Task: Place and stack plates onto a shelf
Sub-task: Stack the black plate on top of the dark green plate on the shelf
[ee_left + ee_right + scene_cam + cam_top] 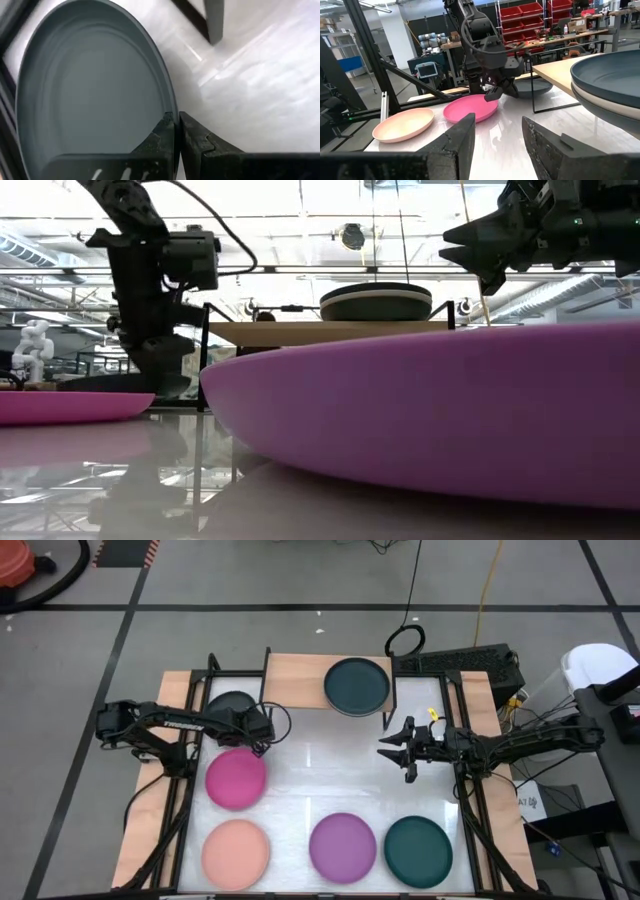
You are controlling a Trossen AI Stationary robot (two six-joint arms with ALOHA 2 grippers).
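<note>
Tabletop [300,775] centre bare; L gripper [176,131] pinches charcoal plate [95,85] rim.

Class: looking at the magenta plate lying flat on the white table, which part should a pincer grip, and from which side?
Probably the thin raised rim of the round matte magenta plate. It lies flat, offering no other edge. Approach from above on its shelf-facing edge, nearest the left pincer.

No legible text or labels.
</note>
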